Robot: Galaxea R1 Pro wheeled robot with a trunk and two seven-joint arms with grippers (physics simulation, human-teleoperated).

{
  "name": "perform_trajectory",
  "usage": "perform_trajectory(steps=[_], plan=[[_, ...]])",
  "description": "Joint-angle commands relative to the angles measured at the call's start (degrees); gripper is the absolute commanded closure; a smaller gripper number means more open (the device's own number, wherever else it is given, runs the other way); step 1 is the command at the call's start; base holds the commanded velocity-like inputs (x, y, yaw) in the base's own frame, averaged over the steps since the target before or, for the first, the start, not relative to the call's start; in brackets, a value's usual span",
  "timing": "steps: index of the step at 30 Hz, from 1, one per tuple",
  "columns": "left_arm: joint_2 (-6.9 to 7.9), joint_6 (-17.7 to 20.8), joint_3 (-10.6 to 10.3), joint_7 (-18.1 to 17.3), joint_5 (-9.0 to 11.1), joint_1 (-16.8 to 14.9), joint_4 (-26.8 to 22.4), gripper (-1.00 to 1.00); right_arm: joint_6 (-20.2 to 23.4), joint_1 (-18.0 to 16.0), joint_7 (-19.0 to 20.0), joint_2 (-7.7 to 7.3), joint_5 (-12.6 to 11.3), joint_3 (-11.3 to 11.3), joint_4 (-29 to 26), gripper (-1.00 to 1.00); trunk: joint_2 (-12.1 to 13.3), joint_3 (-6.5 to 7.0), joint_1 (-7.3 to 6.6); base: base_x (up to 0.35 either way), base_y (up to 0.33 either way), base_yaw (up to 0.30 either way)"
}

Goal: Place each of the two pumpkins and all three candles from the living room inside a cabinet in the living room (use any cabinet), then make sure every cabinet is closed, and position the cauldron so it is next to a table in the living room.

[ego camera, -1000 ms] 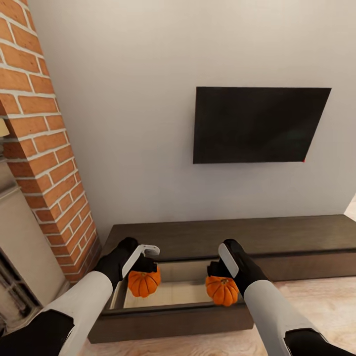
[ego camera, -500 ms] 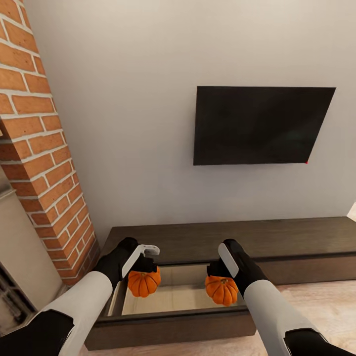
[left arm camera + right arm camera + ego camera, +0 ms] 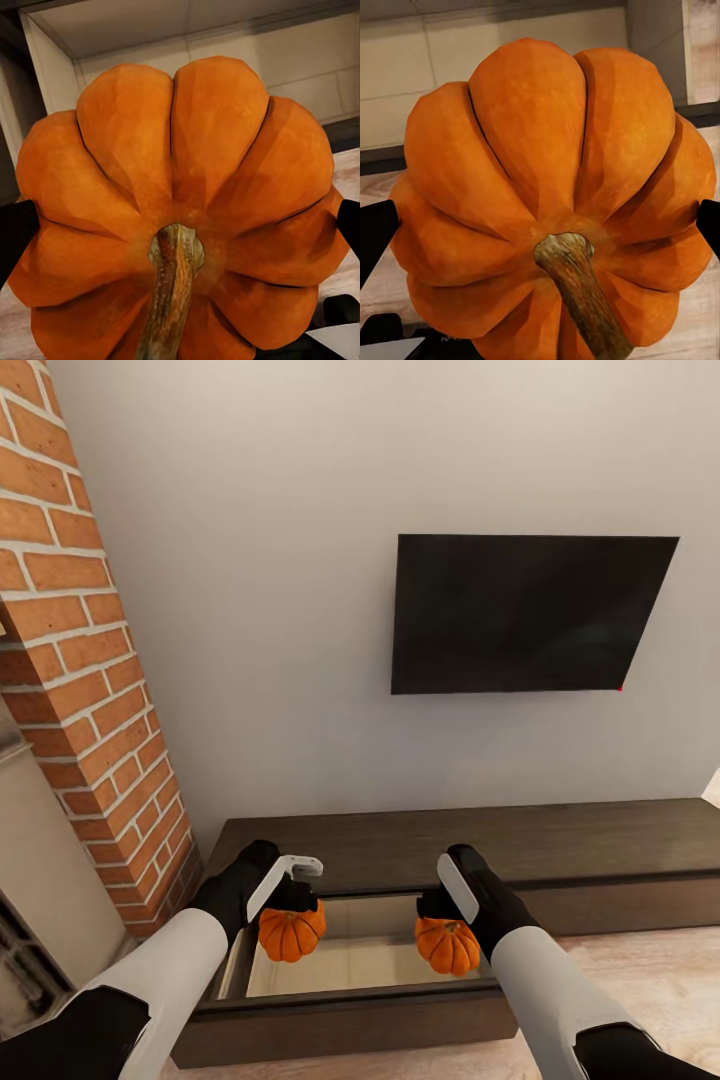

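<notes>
Two orange pumpkins hang over the open pale-lined compartment of the long dark-brown cabinet (image 3: pixel 520 845). My left gripper (image 3: pixel 292 912) is shut on the left pumpkin (image 3: pixel 291 932), whose ribs and stem come close up in the left wrist view (image 3: pixel 176 217). Over the compartment's right part, the right pumpkin (image 3: pixel 447 945) is held by my right gripper (image 3: pixel 442 925), shut on it; the right wrist view brings it close up (image 3: pixel 547 210). Black fingertips (image 3: pixel 16 232) (image 3: pixel 375 229) press each pumpkin's sides. The candles and the cauldron are out of view.
A black TV (image 3: pixel 525 612) hangs on the grey wall above the cabinet. A red brick column (image 3: pixel 80 660) stands at the left, close to the cabinet's left end. Light wooden floor (image 3: pixel 640 980) lies at the right in front of the cabinet.
The head camera shifted slightly between one second and half a second ago. Since then, the right gripper with its pumpkin has edged a little left and up. The left arm is still.
</notes>
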Motion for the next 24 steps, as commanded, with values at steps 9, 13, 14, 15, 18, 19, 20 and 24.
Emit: perform_trajectory(steps=[9,13,14,15,18,19,20,24], plan=[[-0.01,0.21,-0.21,0.23,0.36,-0.04,-0.05,1.0,-2.44,-0.04,-0.5,-0.09,-0.61,0.49,0.21,1.0,-0.04,-0.07,0.0,0.0,0.0,0.0],[-0.05,0.21,-0.19,0.24,0.36,-0.04,-0.05,1.0,-2.68,-0.04,-0.5,-0.08,-0.57,0.5,0.24,1.0,-0.04,-0.07,0.0,0.0,0.0,0.0],[-0.06,0.21,-0.2,0.24,0.36,-0.04,-0.07,1.0,-2.71,-0.04,-0.5,-0.06,-0.57,0.5,0.24,1.0,-0.04,-0.07,0.0,0.0,0.0,0.0],[-0.07,0.21,-0.19,0.24,0.36,-0.04,-0.08,1.0,-2.72,-0.04,-0.5,-0.05,-0.56,0.5,0.24,1.0,-0.04,-0.07,0.0,0.0,0.0,0.0],[-0.08,0.21,-0.19,0.24,0.36,-0.04,-0.06,1.0,-2.75,-0.04,-0.5,-0.02,-0.56,0.51,0.25,1.0,-0.04,-0.07,0.0,0.0,0.0,0.0],[-0.08,0.21,-0.19,0.24,0.36,-0.04,-0.07,1.0,-2.75,-0.04,-0.5,-0.02,-0.56,0.51,0.25,1.0,-0.04,-0.07,0.0,0.0,0.0,0.0],[-0.08,0.21,-0.2,0.24,0.36,-0.04,-0.08,1.0,-2.75,-0.04,-0.5,-0.02,-0.56,0.51,0.25,1.0,-0.04,-0.07,0.0,0.0,0.0,0.0],[-0.08,0.21,-0.23,0.21,0.36,-0.04,-0.09,1.0,-2.76,-0.04,-0.5,-0.02,-0.56,0.51,0.25,1.0,-0.04,-0.07,0.0,0.035,-0.014,0.0]])
